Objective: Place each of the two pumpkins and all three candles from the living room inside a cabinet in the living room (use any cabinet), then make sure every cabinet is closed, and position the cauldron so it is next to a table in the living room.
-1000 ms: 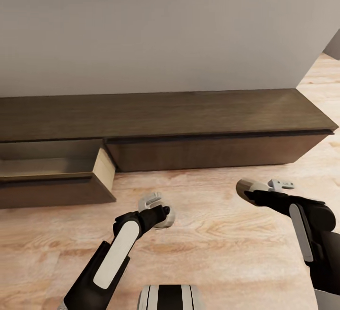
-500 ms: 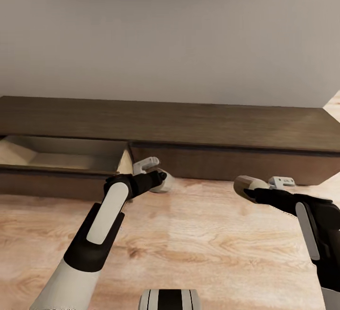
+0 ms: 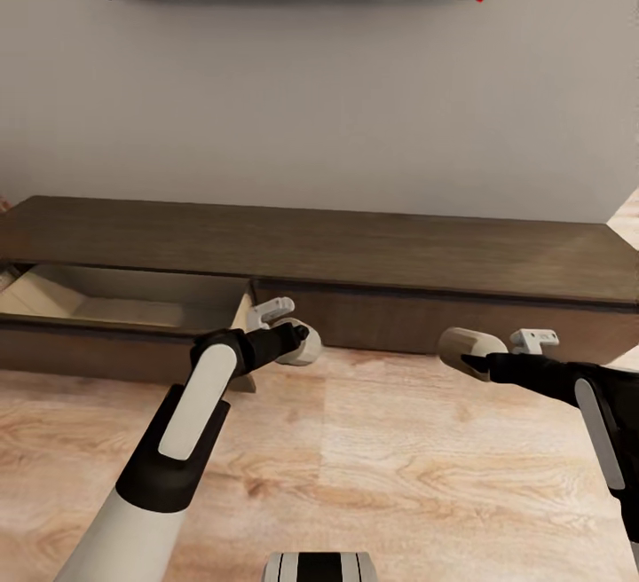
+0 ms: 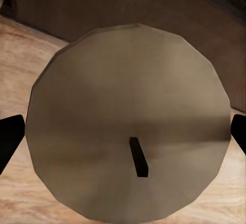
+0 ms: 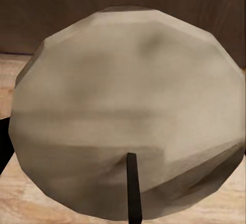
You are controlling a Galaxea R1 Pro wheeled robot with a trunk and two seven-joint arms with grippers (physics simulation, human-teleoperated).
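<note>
Carrying one candle (image 3: 306,344) clamped in the left claw (image 3: 297,342) beside the cabinet's (image 3: 355,249) open drawer (image 3: 115,302), nearer than the right claw (image 3: 475,356), clamped on another candle (image 3: 463,347).

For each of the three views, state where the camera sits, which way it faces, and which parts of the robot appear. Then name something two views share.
Head view: high on the robot, looking forward and down at the cabinet with its open drawer; both arms show, left gripper and right gripper each holding a candle.
Left wrist view: on the left arm, looking along the fingers at the left candle; dark fingertips at its sides.
Right wrist view: on the right arm, facing the right candle.
Shared: each candle appears in the head view and its wrist view.
</note>
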